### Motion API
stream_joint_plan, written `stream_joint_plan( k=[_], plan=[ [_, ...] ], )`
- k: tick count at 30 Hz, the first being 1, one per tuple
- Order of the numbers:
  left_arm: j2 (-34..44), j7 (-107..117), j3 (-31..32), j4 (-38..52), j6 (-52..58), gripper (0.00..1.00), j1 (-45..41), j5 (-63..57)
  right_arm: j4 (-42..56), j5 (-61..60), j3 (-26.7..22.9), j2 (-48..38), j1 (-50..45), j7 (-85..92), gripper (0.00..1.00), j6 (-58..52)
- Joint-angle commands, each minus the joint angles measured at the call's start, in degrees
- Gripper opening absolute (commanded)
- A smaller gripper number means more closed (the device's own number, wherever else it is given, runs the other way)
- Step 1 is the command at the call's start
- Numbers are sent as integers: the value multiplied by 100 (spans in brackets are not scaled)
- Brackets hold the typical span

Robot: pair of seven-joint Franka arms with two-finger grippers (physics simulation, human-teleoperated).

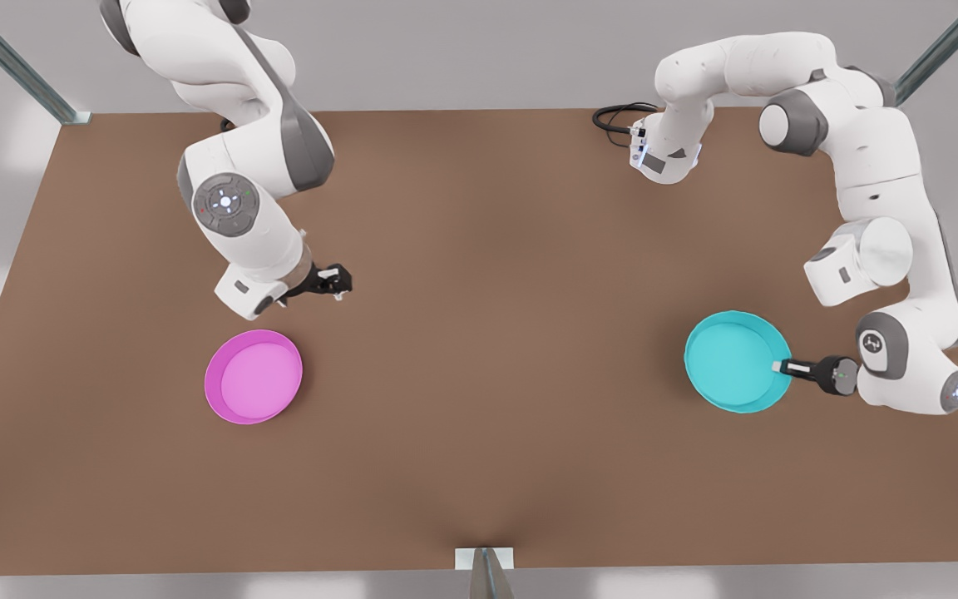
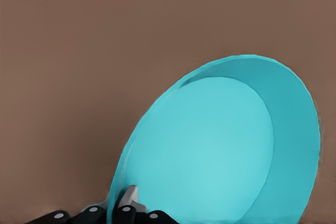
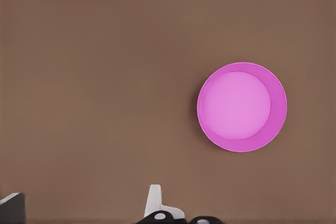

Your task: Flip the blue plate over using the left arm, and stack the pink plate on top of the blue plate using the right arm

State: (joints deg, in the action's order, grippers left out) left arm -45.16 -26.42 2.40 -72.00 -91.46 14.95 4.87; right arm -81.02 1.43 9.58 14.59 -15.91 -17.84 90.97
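The blue plate [image 1: 733, 360] is on the front view's right, inner face up and tilted, one edge raised. My left gripper [image 1: 778, 366] is shut on its rim on the side toward the arm. The left wrist view shows the plate [image 2: 220, 145] slanting up from the fingers [image 2: 127, 198] that pinch its edge. The pink plate [image 1: 253, 376] lies flat on the brown table [image 1: 479, 249] at the front view's left, inner face up. My right gripper [image 1: 338, 281] hovers behind it and a little to the right, open and holding nothing. The right wrist view looks down on the pink plate [image 3: 242, 107] from well above.
A black cable [image 1: 616, 116] loops at the table's back edge near the left arm's base. Metal frame posts [image 1: 22, 71] stand at the back corners. A small bracket [image 1: 485, 557] sits at the middle of the front edge. Bare table lies between the two plates.
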Motion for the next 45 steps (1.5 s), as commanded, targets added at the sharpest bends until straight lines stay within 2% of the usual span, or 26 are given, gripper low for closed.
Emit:
stream_joint_plan(
  k=[1, 4, 6, 13, 26, 33, 45],
  plan=[
    [-1, 84, -3, 98, 145, 21, -71, -451, -1, 6, 0, 0, 17, 0, 100, 0],
    [-1, 822, -20, 530, 901, 21, -475, -926, -1, 6, 0, 0, -18, -18, 100, 0],
    [95, 1130, -20, 538, 1024, 21, -659, -1180, -1, 6, 0, 0, -9, -9, 100, 0],
    [245, 3414, -29, 872, 2079, 21, -2101, -2570, 8, 15, 8, 0, -18, -53, 100, 0],
    [219, 6535, -20, 1039, 3063, 21, -4640, -4134, -1, 6, 8, 35, -229, -70, 100, 0],
    [-229, 7845, -20, 864, 3661, 21, -5889, -5391, -1, 6, 8, 35, -264, -70, 100, 0],
    [-1047, 8496, -12, 767, 4320, 21, -7102, -6815, -1, 42, 0, 70, -369, -70, 100, 0]
  ],
)
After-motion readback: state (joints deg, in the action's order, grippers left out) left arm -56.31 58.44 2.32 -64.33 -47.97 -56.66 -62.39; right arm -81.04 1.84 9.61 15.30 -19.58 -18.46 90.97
